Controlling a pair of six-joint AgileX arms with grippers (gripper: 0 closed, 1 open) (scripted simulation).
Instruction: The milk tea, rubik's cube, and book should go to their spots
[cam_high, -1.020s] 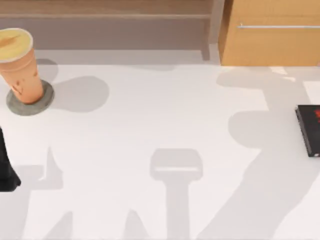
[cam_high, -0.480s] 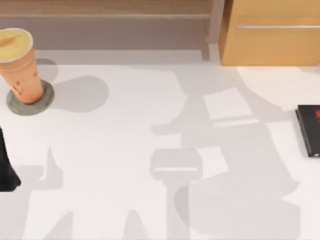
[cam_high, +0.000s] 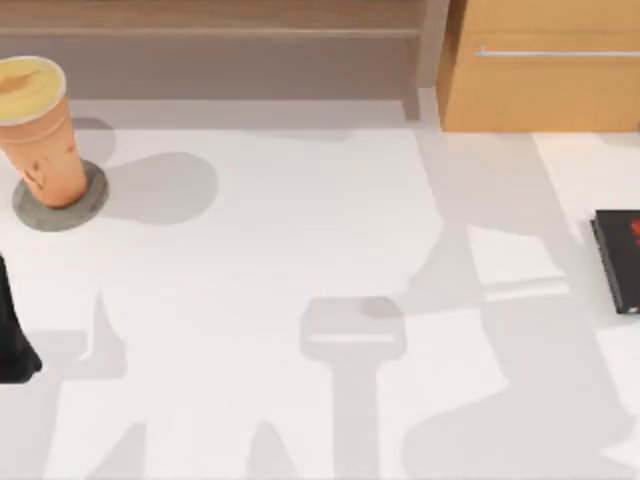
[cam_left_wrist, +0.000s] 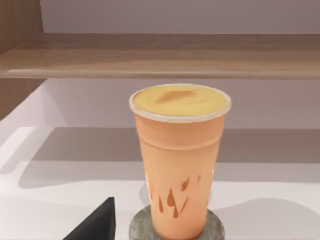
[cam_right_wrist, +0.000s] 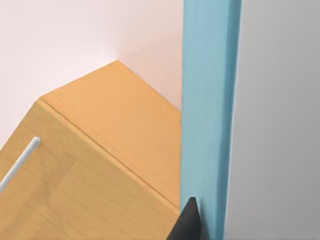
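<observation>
Where coaster sits, orange-tan milk tea

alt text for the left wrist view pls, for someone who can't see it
A tall orange-tan milk tea with a creamy yellow top stands upright on a round grey coaster on a white table. A wooden shelf runs across behind it, and a dark finger of the left gripper shows beside the coaster.

The table is smooth, matt white. The milk tea looks like matt orange plastic under a creamy, slightly glossy top, sitting on a rough, stone-grey coaster. The shelf and cabinet show warm wood grain, the handle pale metal. The book has a smooth matt teal cover.
</observation>
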